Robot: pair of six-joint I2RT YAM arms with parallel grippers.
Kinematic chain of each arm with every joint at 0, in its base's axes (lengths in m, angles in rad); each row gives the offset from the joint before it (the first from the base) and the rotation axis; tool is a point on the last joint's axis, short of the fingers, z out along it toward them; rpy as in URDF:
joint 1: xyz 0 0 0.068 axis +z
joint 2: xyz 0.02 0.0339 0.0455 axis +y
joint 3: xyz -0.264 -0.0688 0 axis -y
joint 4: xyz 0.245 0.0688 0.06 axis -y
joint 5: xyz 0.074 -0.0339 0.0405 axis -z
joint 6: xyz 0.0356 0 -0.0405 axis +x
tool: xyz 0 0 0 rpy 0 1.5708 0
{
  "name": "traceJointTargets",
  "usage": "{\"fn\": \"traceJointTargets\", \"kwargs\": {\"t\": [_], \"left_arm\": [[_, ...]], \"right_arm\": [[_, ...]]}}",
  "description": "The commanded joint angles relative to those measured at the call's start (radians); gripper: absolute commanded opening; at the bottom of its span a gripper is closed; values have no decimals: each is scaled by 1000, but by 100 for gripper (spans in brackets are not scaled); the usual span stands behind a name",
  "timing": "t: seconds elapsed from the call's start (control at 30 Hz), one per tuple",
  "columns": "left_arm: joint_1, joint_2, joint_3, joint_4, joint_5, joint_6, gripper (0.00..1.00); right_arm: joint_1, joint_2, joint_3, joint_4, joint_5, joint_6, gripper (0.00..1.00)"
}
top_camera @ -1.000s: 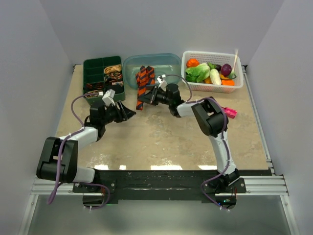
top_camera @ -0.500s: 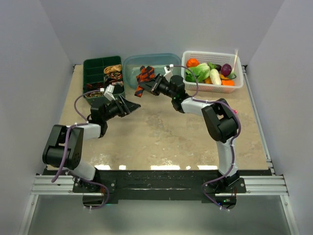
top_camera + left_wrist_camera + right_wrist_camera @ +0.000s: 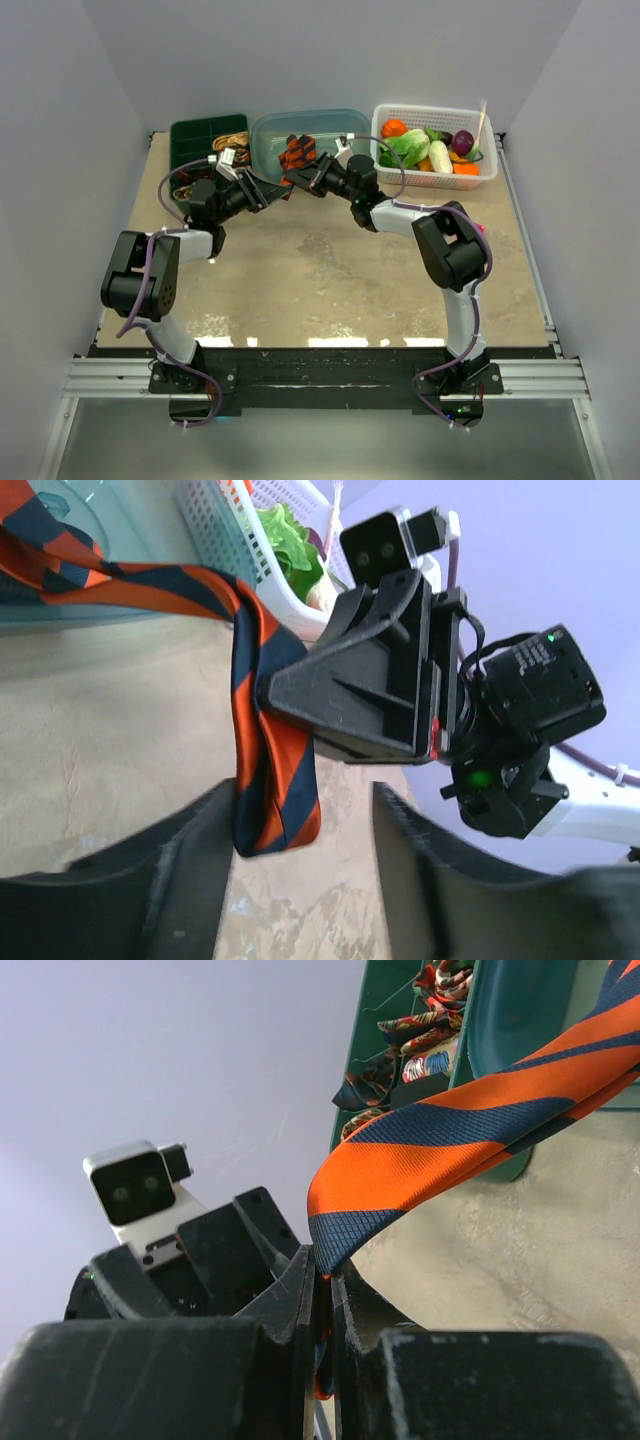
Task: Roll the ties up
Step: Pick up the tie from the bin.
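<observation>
The orange tie [image 3: 296, 153] with dark diagonal stripes lies partly in the clear blue tub [image 3: 330, 125]; one end hangs over its near rim. My right gripper [image 3: 297, 180] is shut on that end, seen pinched between its fingers in the right wrist view [image 3: 325, 1260]. In the left wrist view the tie's tip [image 3: 270, 780] hangs down between my left gripper's [image 3: 300, 830] open fingers. The left gripper [image 3: 278, 193] sits just left of the right one. Small patterned tie coils [image 3: 232, 147] lie in the green compartment box [image 3: 192, 136], also in the right wrist view [image 3: 420, 1035].
A white basket [image 3: 478, 180] of toy vegetables stands at the back right. A pink flat gadget [image 3: 480, 228] peeks out behind the right arm's elbow. Grey walls close in the table on three sides.
My right gripper lifted the tie end, then held still. My left gripper moved up and right until its open fingers straddle the hanging tip.
</observation>
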Motion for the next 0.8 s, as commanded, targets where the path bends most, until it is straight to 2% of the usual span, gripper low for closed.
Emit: {"fn": "traceJointTargets", "kwargs": {"t": [0.0,0.03,0.23,0.3,0.33,0.4,0.43,0.53,0.57,0.67,0.77], "left_arm": [[-9,40,80,37,25,-12,47],[-9,42,82,40,23,-15,36],[-9,27,103,18,29,5,0],[-7,4,116,-17,41,21,0],[-7,-7,134,-42,43,46,0],[-1,-53,169,-163,37,88,0],[4,-70,218,-217,29,140,0],[5,-142,356,-441,-4,264,0],[5,-171,396,-493,-18,292,0],[5,-213,559,-671,-35,382,0],[5,-239,723,-810,-40,444,0]], "right_arm": [[8,-47,-6,32,7,17,0],[6,-47,-6,29,9,16,0],[8,-55,-3,34,3,21,0],[8,-61,-8,46,-4,23,3],[6,-64,-9,46,-7,21,9],[6,-82,-23,37,-19,7,33],[5,-91,-29,32,-20,-11,49],[3,-148,-62,-58,9,-77,66],[3,-163,-81,-113,24,-92,76],[0,-229,-124,-178,64,-138,87],[-6,-271,-154,-207,84,-152,91]]}}
